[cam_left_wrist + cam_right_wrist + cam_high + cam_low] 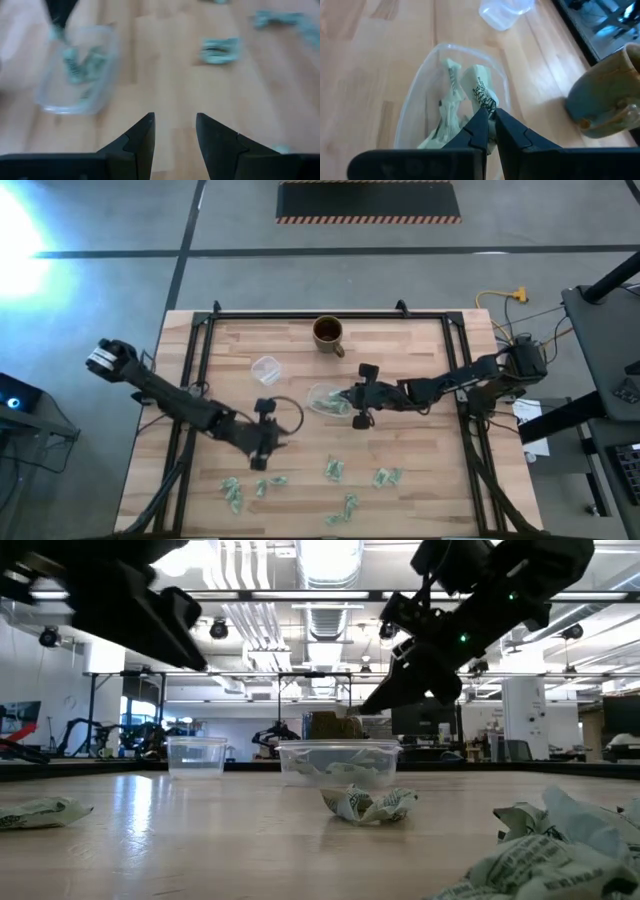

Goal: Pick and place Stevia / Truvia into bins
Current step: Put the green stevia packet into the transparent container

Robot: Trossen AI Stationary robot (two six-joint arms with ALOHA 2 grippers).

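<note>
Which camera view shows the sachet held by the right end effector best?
The right wrist view: the sachet is near the middle of the frame, pinched by the right end effector directly above the bin. The high view shows it as a pale speck only; the low view hides it behind the arm; the left wrist view blurs it.

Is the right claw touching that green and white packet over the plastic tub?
Touching. In the right wrist view, the right claw is pinched shut on a Stevia packet, which sticks out between its fingertips above the clear tub.
</note>
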